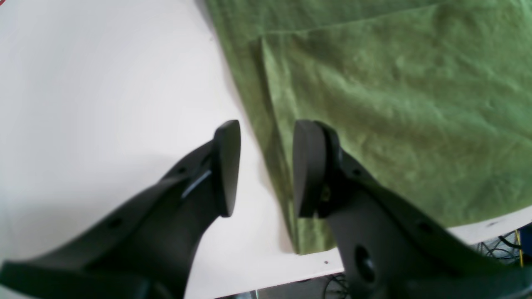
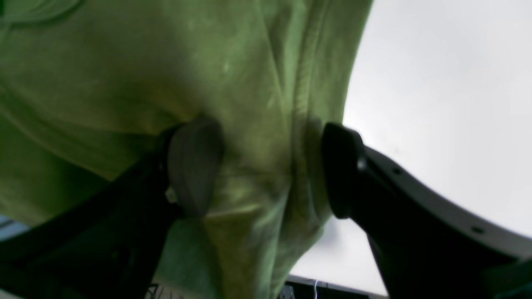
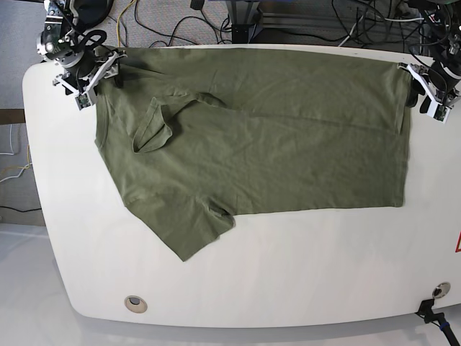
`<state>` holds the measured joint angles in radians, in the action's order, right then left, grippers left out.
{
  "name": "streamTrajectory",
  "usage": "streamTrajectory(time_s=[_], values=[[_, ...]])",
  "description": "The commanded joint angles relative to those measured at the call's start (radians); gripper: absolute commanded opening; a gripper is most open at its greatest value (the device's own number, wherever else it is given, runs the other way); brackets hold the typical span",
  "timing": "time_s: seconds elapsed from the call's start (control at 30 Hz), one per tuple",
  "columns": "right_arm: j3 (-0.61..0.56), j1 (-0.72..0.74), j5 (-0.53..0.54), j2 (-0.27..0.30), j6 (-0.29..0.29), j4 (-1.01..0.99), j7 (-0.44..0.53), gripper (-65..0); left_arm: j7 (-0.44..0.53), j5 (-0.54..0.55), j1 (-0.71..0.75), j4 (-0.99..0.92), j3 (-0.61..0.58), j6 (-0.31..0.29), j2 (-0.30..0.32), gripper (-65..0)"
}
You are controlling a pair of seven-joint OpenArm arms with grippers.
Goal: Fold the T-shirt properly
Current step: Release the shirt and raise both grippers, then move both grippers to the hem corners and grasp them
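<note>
- We are seeing the T-shirt (image 3: 274,144) lying across the table (image 3: 288,281), long axis left to right, collar pointing left.
- Our left gripper (image 1: 266,168) is gaping narrowly, empty, at the hem.
- Our right gripper (image 2: 270,166) is straddling cloth, wide.
- Cables (image 3: 180,21) are trailing behind the table.

No word, brand or number reads anywhere — the only sign is a red triangular mark (image 3: 457,244) at the right edge of the white table (image 3: 288,274), cut off and illegible.
</note>
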<state>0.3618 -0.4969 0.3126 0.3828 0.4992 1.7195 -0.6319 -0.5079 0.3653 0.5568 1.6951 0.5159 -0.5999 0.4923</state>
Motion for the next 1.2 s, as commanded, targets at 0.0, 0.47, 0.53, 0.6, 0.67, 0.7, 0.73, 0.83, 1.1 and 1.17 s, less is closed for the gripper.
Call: streamTrajectory(time_s=[0.0, 0.47, 0.53, 0.6, 0.67, 0.7, 0.73, 0.83, 1.1, 1.17], values=[[0.006, 0.017, -0.010, 0.028, 0.009, -0.013, 0.002, -25.9, 0.018, -0.030, 0.001, 0.012, 0.010, 0.001, 0.019, -45.0], [0.009, 0.120, -0.010, -0.003, 0.043, 0.241, -0.111, -25.8, 0.013, -0.005, -0.133, 0.016, 0.036, -0.001, 0.012, -44.6], [0.007, 0.182, -0.008, -0.025, 0.043, 0.210, -0.111, -25.8, 0.002, 0.034, -0.183, 0.006, 0.037, 0.001, 0.012, -44.6], [0.006, 0.252, -0.010, -0.037, 0.043, 0.167, -0.111, -25.8, -0.068, 0.041, -0.268, -0.031, 0.036, 0.001, 0.012, -44.6], [-0.039, 0.320, -0.010, -0.032, 0.040, 0.106, -0.111, -25.9, -0.125, 0.041, -0.366, -0.080, 0.034, 0.001, 0.012, -44.6], [-0.060, 0.350, -0.010, -0.031, 0.039, 0.078, -0.111, -25.9, -0.137, 0.039, -0.409, -0.112, 0.033, 0.001, 0.012, -44.6], [-0.076, 0.378, -0.010, -0.031, 0.039, 0.046, -0.111, -25.9, -0.140, 0.038, -0.450, -0.155, 0.030, 0.002, 0.012, -44.5], [-0.085, 0.442, -0.010, -0.038, 0.039, -0.029, -0.111, -25.9, -0.140, 0.038, -0.596, -0.315, -0.027, 0.007, 0.015, -38.3], [-0.086, 0.521, -0.010, -0.054, 0.039, -0.131, -0.108, -25.9, -0.036, -0.091, -0.894, -0.755, -0.171, 0.015, 0.013, -32.9], [-0.086, 0.525, -0.010, -0.054, 0.040, -0.134, -0.108, -25.9, 0.012, -0.093, -0.966, -0.881, -0.211, 0.015, 0.015, -32.9]])
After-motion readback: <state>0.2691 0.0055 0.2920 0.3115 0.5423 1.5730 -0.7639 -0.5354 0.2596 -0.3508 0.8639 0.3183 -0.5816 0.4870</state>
